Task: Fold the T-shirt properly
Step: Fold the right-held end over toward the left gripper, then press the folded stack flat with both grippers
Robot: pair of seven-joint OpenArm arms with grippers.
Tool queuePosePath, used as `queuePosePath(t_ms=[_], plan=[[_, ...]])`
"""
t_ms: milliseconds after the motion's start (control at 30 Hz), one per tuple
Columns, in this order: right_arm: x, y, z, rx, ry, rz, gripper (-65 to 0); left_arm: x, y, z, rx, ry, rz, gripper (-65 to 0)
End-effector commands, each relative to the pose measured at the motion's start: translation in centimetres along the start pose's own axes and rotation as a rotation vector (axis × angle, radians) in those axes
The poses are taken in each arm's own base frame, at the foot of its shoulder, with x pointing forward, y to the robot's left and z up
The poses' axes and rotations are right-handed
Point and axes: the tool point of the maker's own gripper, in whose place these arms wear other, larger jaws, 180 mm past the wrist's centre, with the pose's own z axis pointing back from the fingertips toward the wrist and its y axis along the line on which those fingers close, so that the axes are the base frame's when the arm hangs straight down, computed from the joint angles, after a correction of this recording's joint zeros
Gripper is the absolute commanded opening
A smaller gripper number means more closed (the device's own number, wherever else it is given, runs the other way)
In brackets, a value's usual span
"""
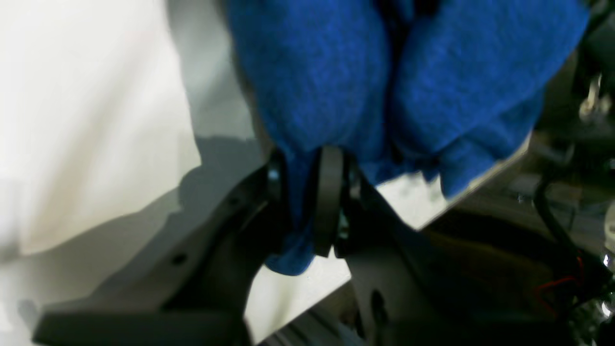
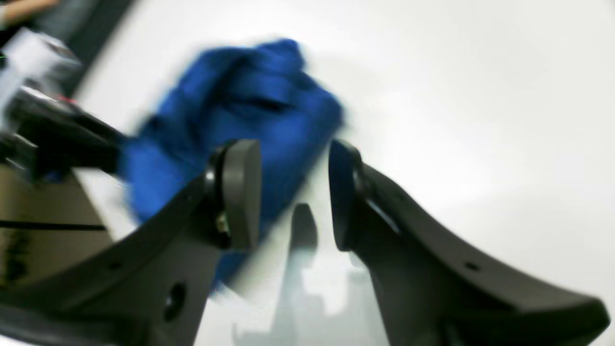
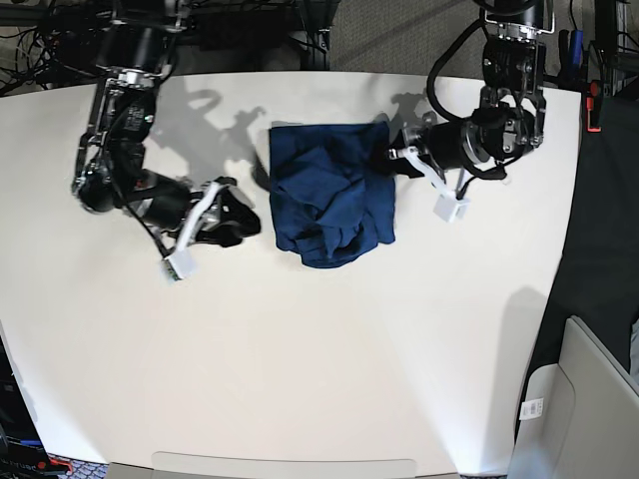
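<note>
- A broad white table [image 3: 319,379] fills the overhead view, its surface bare and open in front of the shirt and toward both near corners.
- Cables and dark gear crowd the far edge; grey floor [image 3: 599,259] runs past the edge on my left side.
- The shirt [image 3: 329,195], dark blue, lies bunched in a rough square near the far middle of the table.
- My left gripper [image 1: 307,206] is clamped narrow on a fold of the shirt's edge, cloth pinched between the pads.
- My right gripper [image 2: 294,192] stands wide with nothing in it, just beside the shirt's other edge.
</note>
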Motion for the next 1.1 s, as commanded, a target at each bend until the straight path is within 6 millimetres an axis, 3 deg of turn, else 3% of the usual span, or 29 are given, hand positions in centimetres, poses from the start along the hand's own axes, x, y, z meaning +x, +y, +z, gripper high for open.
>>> queuePosePath(t_ms=[0, 167, 267, 400, 700, 967, 1067], plan=[[1.9, 0.6, 0.2, 0.015, -0.054, 0.035, -41.0, 0.7, -1.0, 0.2, -0.031, -0.02, -0.011, -64.2], [1.3, 0.0, 0.2, -0.051, 0.0, 0.087, -41.1, 0.2, -0.6, -0.4, -0.033, -0.004, 0.018, -61.0], [1.3, 1.1, -0.9, -0.026, 0.027, 0.126, -41.1, -0.2, -0.3, -0.9, -0.032, 0.008, 0.041, -59.9], [1.2, 3.5, -3.3, 0.004, 0.078, 0.188, -41.1, -0.4, -0.7, -1.2, -0.046, 0.009, 0.048, -59.9], [0.0, 11.4, -9.5, 0.142, 0.253, 0.479, -41.1, -0.4, -0.8, -1.3, -0.047, 0.01, 0.052, -59.9], [0.6, 18.2, -12.1, 0.307, 0.261, 0.573, -41.1, -0.3, -0.5, -1.1, -0.041, 0.005, 0.059, -59.9], [1.1, 19.2, -11.8, 0.363, 0.23, 0.541, -41.1, -0.3, -0.4, -1.1, -0.039, 0.006, 0.06, -59.9]])
